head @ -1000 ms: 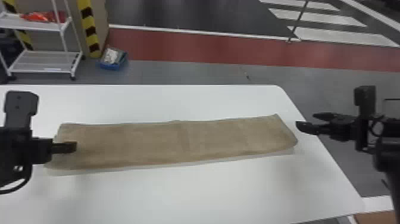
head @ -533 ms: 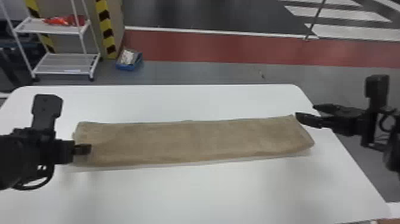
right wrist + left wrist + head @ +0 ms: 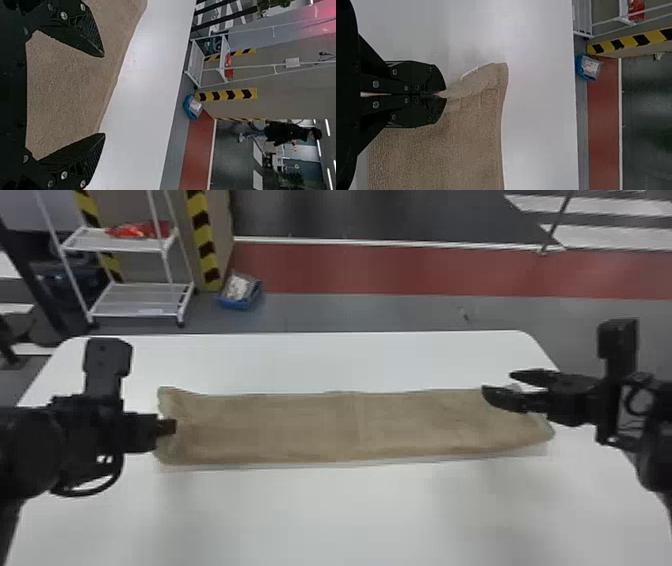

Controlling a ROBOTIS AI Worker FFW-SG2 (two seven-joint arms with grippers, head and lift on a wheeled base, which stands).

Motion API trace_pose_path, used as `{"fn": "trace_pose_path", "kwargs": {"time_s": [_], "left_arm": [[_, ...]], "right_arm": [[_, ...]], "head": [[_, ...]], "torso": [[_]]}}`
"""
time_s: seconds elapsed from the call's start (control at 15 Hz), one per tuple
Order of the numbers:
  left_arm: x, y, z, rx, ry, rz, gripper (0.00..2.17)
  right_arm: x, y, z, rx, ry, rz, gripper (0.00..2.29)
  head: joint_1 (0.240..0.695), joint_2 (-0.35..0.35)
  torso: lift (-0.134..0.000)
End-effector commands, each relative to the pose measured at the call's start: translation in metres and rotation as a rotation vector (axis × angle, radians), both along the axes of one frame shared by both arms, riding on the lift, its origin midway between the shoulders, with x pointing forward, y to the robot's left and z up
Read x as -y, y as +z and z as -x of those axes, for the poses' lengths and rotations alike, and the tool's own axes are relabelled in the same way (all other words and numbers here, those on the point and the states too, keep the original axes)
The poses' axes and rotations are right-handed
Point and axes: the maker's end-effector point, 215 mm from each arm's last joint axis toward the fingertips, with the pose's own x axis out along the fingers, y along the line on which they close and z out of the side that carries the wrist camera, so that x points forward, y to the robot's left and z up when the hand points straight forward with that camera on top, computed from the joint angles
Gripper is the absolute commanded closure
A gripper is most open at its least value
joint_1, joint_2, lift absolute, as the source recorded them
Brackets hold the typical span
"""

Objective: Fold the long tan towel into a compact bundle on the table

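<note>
Because a fold has to start from one end, I seem to have chosen the left one: my left hand is pressed together on a bit of the towel at its short left edge, creases running from the fingertips toward the far corner. Gripping there, I judge, should let me carry that end over the rest. The towel lies long and low across the tabletop, its middle between my two hands, with the longer stretch lying to the right of my left hand's grip. At the other end, my right hand is spread, nothing between its fingers, over the towel's far right corner. I take it to be placed there to steady or take up that end; whether it touches the cloth, I cannot tell. A small pinch like mine could slip if pulled fast.
</note>
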Motion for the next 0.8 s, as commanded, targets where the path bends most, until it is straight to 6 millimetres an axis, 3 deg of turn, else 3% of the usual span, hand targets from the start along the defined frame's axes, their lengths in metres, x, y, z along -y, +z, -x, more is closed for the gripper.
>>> {"fn": "trace_pose_path", "kwargs": {"time_s": [0.0, 0.07, 0.13, 0.27, 0.33, 0.47, 0.6, 0.73], "left_arm": [[0.022, 0.021, 0.001, -0.009, -0.029, 0.121, 1.72], [0.033, 0.035, -0.004, 0.010, -0.044, 0.190, 1.72], [0.054, 0.057, -0.010, 0.031, -0.087, 0.277, 1.72], [0.086, 0.091, -0.013, 0.045, -0.151, 0.381, 1.72], [0.108, 0.114, -0.016, 0.067, -0.192, 0.458, 1.72], [0.139, 0.156, -0.022, 0.102, -0.254, 0.588, 1.72], [0.146, 0.170, -0.036, 0.114, -0.245, 0.592, 1.72], [0.151, 0.179, -0.036, 0.118, -0.260, 0.630, 1.72]], "right_arm": [[-0.042, -0.005, -0.006, 0.006, 0.054, 0.001, 0.30], [-0.059, -0.012, -0.009, 0.001, 0.073, 0.001, 0.35], [-0.083, -0.020, -0.012, -0.003, 0.113, -0.002, 0.55], [-0.123, -0.037, -0.018, -0.013, 0.176, -0.030, 1.42], [-0.147, -0.042, -0.019, 0.002, 0.217, -0.042, 1.70], [-0.185, -0.056, -0.016, 0.008, 0.269, -0.057, 1.71], [-0.208, -0.066, -0.010, 0.001, 0.295, -0.082, 1.71], [-0.236, -0.080, 0.002, -0.022, 0.332, -0.083, 1.71]], "head": [[0.695, -0.038], [0.695, -0.031], [0.695, -0.026], [0.695, -0.009], [0.695, -0.004], [0.695, 0.004], [0.695, 0.012], [0.695, 0.023]], "torso": [[-0.125], [-0.125], [-0.125], [-0.125], [-0.125], [-0.125], [-0.125], [-0.125]]}}
